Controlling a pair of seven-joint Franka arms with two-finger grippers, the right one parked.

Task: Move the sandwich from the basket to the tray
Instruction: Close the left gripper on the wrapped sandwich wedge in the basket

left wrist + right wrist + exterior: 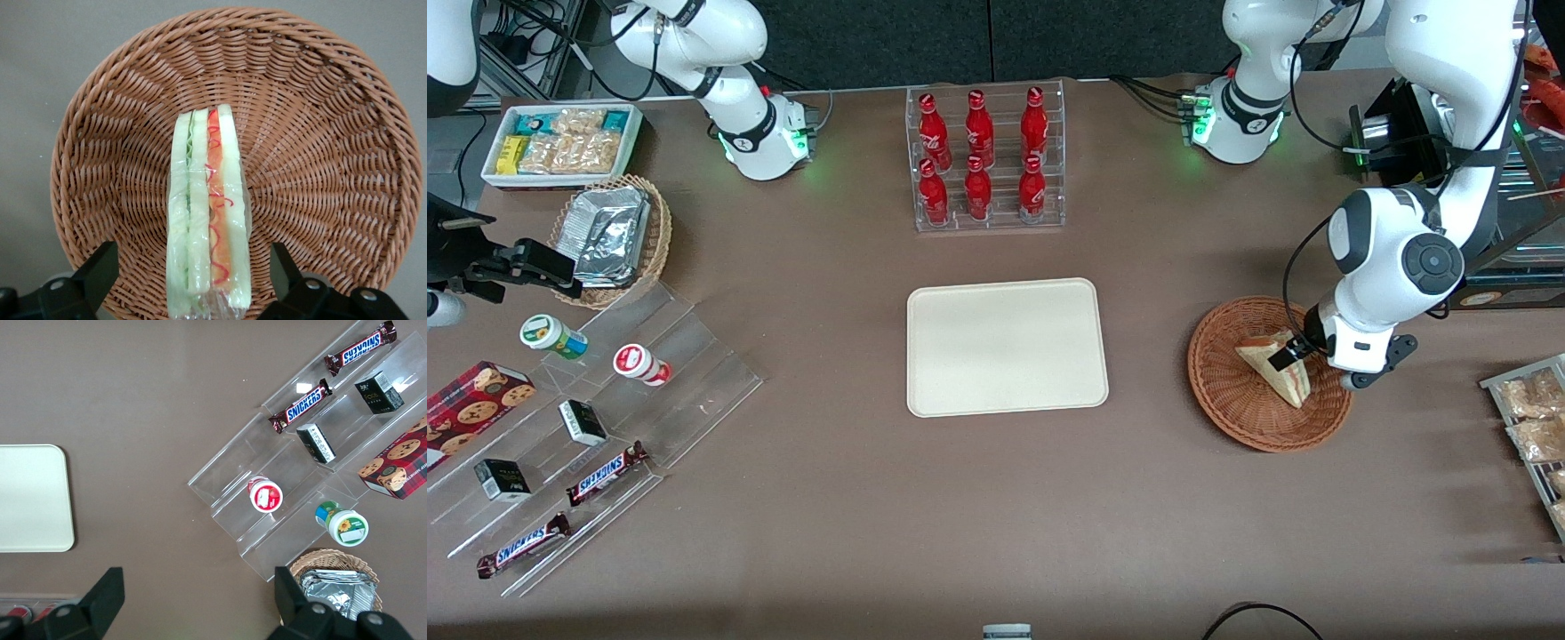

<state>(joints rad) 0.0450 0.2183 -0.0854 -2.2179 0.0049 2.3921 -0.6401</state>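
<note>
My claw (pixel 1294 356) hangs above the basket (pixel 1232 391), a little off its centre on the working arm's side. Its fingers (pixel 100 270) stand wide, one above each flat side of the sandwich (pixel 1276 366), with a clear gap between each finger and the bread, so I hold nothing.

The sandwich lies in the basket, standing on edge in its clear wrap, the cut face up: pale bread outside, green and red-pink filling in stripes down the middle. One end of it reaches below my fingers; the other points toward the basket's centre.

The basket sits on the table toward the working arm's end, well apart from the tray (pixel 1007 348). The tray lies flat at the middle of the table, nearer the front camera than the rack of red bottles (pixel 985 158).
</note>
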